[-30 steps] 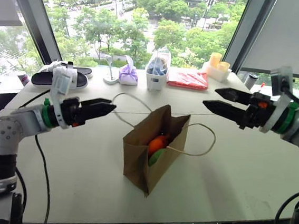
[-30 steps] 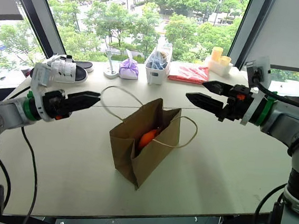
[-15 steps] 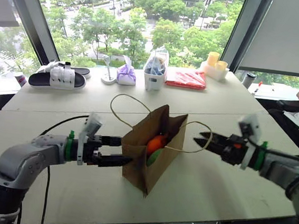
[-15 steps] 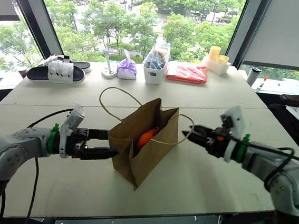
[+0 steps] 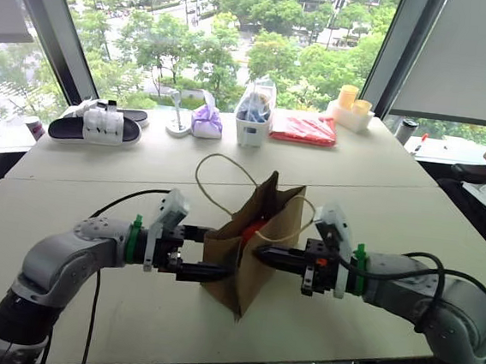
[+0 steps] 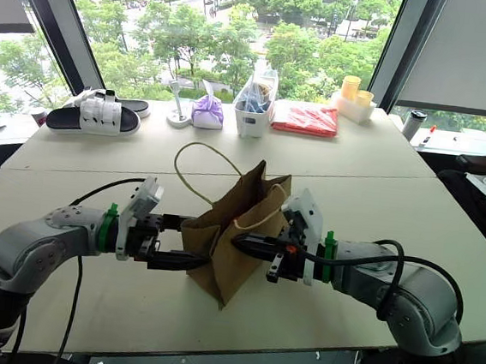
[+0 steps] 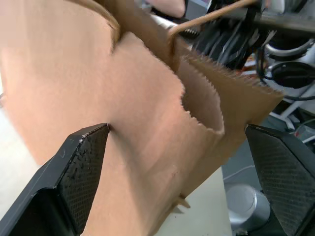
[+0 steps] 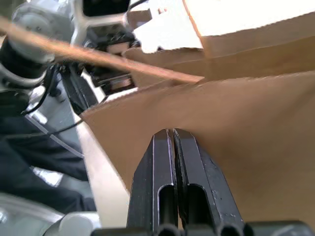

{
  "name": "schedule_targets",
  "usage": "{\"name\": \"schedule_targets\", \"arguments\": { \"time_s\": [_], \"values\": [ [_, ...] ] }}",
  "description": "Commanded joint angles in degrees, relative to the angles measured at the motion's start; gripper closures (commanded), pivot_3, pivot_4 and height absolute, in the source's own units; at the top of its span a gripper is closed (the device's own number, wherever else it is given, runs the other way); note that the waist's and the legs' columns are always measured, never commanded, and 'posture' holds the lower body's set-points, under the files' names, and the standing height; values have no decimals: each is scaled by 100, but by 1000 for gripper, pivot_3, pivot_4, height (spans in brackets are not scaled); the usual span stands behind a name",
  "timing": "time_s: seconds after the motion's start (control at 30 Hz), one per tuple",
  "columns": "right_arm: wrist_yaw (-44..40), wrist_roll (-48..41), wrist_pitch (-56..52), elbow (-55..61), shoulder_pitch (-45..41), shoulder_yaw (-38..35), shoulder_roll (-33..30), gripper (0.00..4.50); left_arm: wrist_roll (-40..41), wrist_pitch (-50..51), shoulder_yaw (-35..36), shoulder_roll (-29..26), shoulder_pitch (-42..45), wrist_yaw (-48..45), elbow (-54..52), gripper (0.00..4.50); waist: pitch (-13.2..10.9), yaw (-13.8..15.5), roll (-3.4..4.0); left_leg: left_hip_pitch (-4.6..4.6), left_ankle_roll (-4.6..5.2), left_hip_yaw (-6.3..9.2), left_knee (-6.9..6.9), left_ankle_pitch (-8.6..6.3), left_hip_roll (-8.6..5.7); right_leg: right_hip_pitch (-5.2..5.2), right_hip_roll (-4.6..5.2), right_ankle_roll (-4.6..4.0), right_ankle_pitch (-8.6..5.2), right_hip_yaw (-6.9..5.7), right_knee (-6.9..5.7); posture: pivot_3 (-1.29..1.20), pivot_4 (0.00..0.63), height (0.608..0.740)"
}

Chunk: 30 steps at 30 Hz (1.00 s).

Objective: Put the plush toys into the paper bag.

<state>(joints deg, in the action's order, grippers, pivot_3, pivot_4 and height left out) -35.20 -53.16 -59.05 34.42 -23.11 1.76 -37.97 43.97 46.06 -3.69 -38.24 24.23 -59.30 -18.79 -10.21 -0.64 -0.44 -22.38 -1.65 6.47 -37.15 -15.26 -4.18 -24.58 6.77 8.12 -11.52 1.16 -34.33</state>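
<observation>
Head views: As the paper bag [image 5: 249, 251] stands on the bench [image 5: 379, 195], an orange plush toy [image 5: 252, 228] peeks from its mouth; the green one is hidden.
Left wrist view: left hand [image 7: 182, 172] has its fingers wide apart, straddling the bag's side wall, one pad against the paper.
Right wrist view: right hand [image 8: 173, 140] has its fingers pressed together, empty, tips against the bag's wall.
Progress: judged nearly finished; toys apparently bagged, perhaps only steadying or closing remains.
</observation>
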Motion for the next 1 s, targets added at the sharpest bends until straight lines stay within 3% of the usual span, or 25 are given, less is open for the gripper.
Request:
{"name": "schedule_targets", "arguments": {
  "time_s": [0.03,0.3,0.53,0.7,1.0],
  "values": [
    [-75,124,83,117,-111,228,18,4435,118,71,-3,-59,116,-103,-252,0,0,0,0,0,0,0,0,0,0,0,0,0,0,0,0,0,150,740],
    [-81,363,169,91,-185,563,180,4435,299,322,52,-165,19,-139,-482,0,0,2,0,0,1,1,0,0,0,0,0,0,0,0,0,0,150,740],
    [-39,356,109,185,-127,499,172,4435,-32,359,59,397,-297,1139,-792,0,0,2,-1,0,0,2,-1,0,0,1,0,1,0,1,0,0,150,740],
    [-24,289,71,217,-31,277,29,4435,-228,243,-21,502,-603,1555,-981,0,0,6,-1,1,0,2,-1,0,-1,1,0,1,0,1,0,0,150,740],
    [-33,136,-73,371,168,69,-182,4435,-691,-41,-8,1227,-769,2401,-869,0,1,20,0,1,1,1,-2,0,-2,3,1,0,0,0,2,0,150,740]
  ]
}}
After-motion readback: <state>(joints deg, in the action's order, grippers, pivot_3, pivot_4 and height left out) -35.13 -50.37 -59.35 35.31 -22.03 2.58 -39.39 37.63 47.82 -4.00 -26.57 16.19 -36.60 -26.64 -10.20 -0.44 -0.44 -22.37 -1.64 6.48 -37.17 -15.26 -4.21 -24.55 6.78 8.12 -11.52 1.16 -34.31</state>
